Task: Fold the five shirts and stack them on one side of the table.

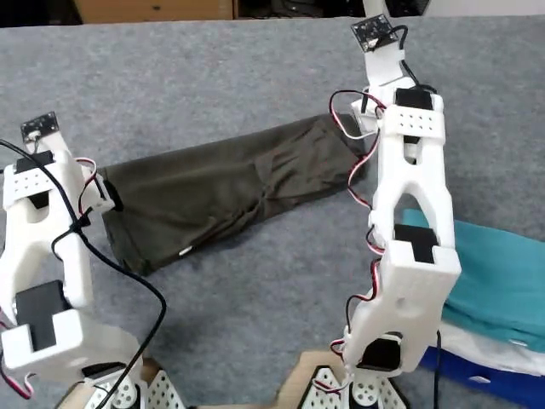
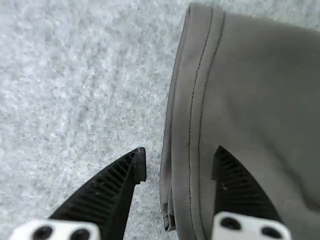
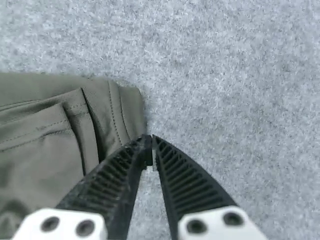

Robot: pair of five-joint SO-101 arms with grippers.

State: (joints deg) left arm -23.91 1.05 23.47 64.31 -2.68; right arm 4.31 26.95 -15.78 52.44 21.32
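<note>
So the olive shirt (image 1: 230, 192) is lying in the middle of the grey felt table (image 1: 255, 77), folded lengthwise into one long strip that runs slantwise from the left arm's side up toward the right arm's side, with some wrinkles bunched around its middle. For writing, the best I can spot is a tiny white speck on the near edge of the strip, maybe a tag, and it's way too small to read. The double-stitched hem is easy to see in the left wrist view. The left gripper (image 2: 180, 150) sits at the strip's left end with its fingers (image 2: 120, 185) spread wide, one over bare felt and the other over the cloth, so the hem edge lies in the gap between them and nothing is pinched. The right gripper (image 3: 150, 142) is at the opposite end, tips squeezed together right at the shirt's corner. It looks like it has only felt under it, though I can't tell if it's brushing the fabric. Over on the right side of the table there's a pile with a teal shirt (image 1: 502, 281) on top, a white one (image 1: 477, 345) peeking out below it and a blue one (image 1: 485, 375) under that, well apart from the olive strip.
</note>
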